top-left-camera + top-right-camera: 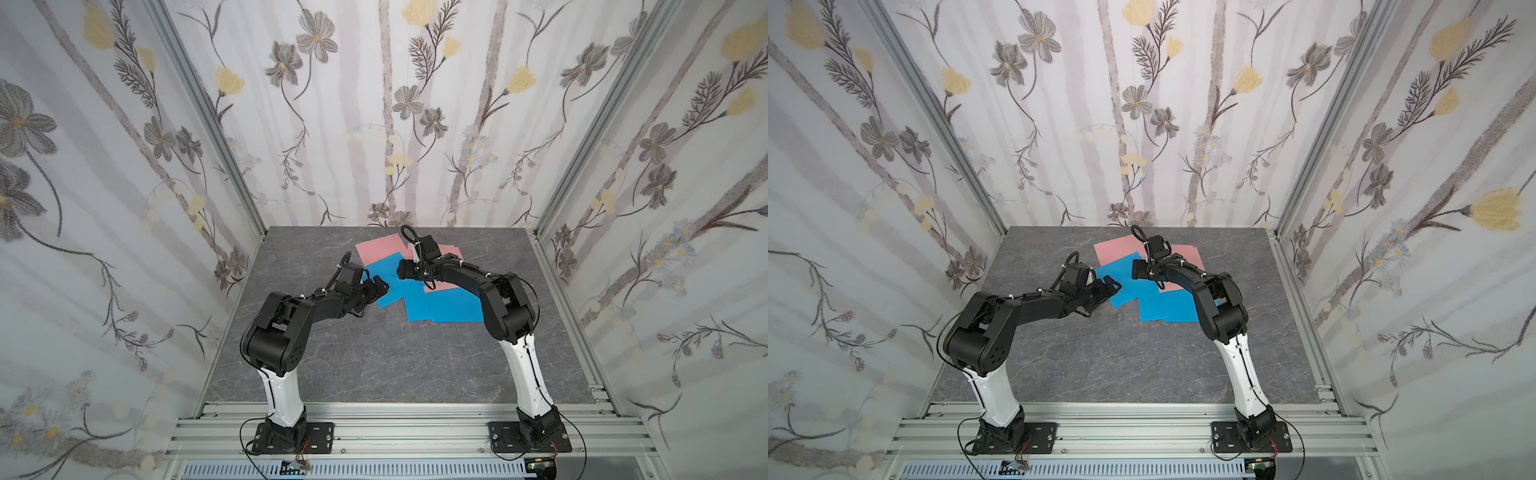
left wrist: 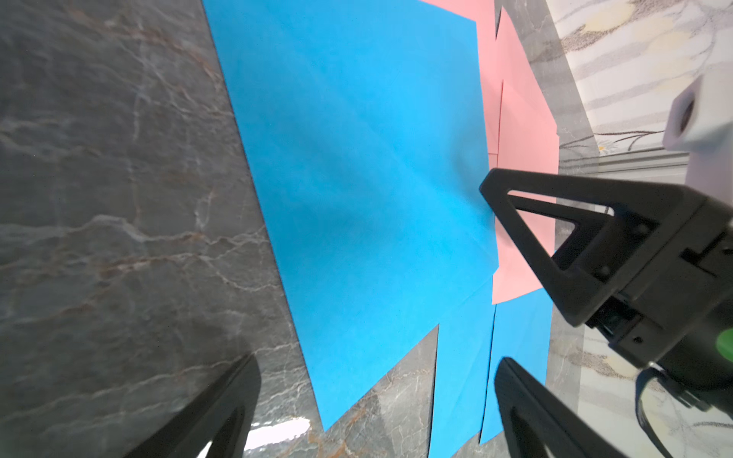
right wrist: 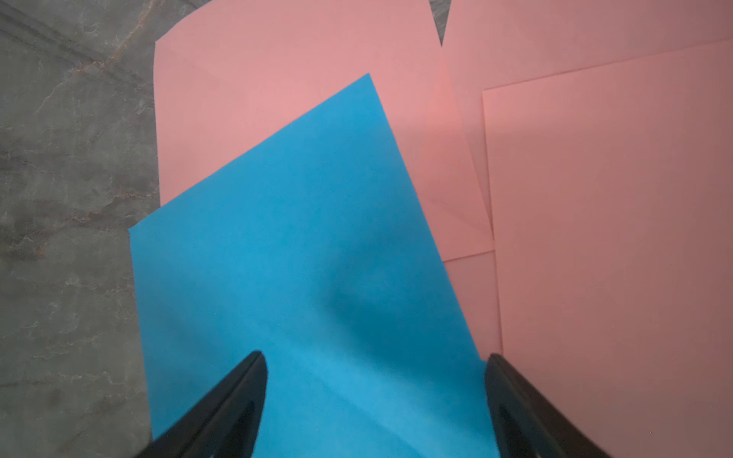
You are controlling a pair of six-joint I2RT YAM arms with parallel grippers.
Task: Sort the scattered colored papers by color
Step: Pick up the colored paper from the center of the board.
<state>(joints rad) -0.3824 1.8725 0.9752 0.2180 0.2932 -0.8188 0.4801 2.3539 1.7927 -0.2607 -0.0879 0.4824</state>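
The colored papers lie in one overlapping heap at the far middle of the grey marble table (image 1: 374, 365). The blue sheets (image 1: 440, 305) are on the near side, the pink sheets (image 1: 380, 247) behind them. The left gripper (image 1: 380, 289) hovers at the left edge of the heap with its jaws wide apart and holds nothing. The right gripper (image 3: 375, 404) is low over a blue sheet (image 3: 301, 257); in its wrist view the fingers stand far apart, with nothing between them.
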